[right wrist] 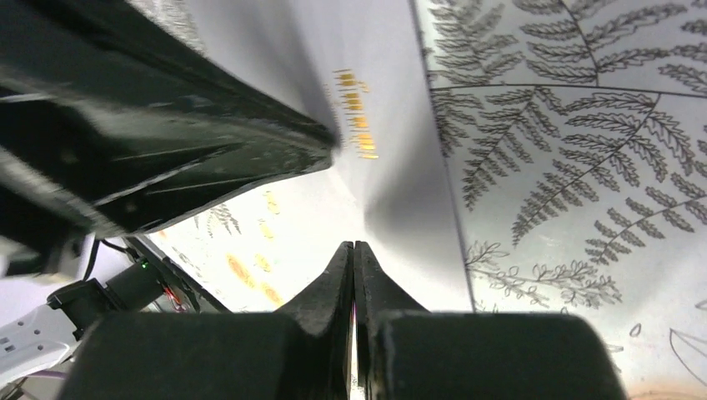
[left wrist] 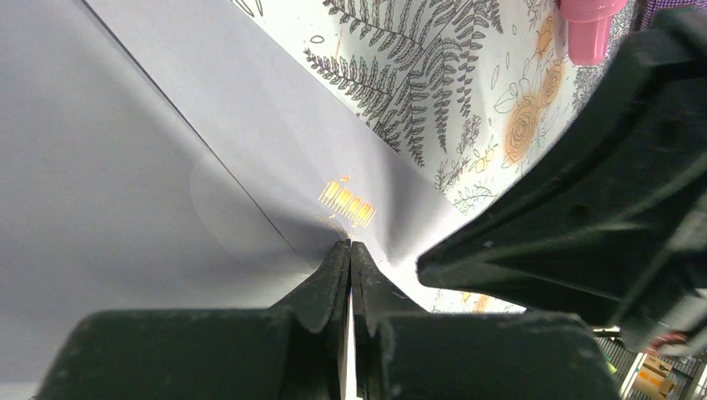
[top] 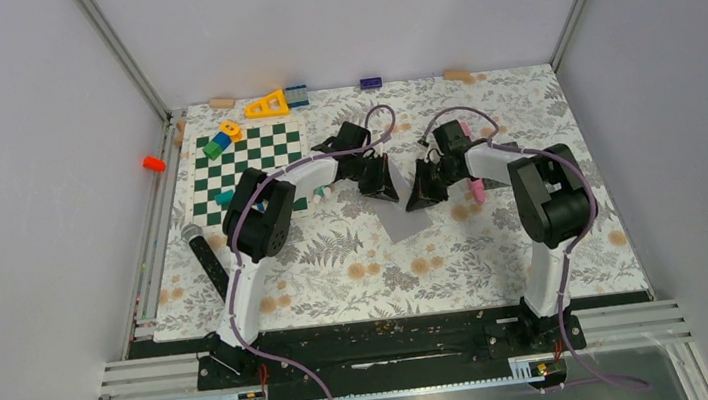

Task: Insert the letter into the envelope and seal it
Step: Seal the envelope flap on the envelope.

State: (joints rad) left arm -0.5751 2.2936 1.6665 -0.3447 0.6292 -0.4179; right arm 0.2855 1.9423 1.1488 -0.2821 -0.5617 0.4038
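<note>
Lavender-grey envelope [top: 404, 218] lies flat on the bench [top: 358, 270]. Closed and empty, the left pincer [left wrist: 349, 246] and right pincer [right wrist: 353, 246] press its far end, presumably to seal it.

A green checkerboard [top: 246, 167] lies on the flowered cloth [top: 358, 270], a yellow triangle [top: 268, 103] behind it, a pink marker [top: 477, 189] well right

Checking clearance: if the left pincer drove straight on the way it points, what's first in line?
The envelope: the left pincer, shut, has its tips at the pale sheet, apparently pressing on it. The right pincer lies right beside it, though depth is unclear.
</note>
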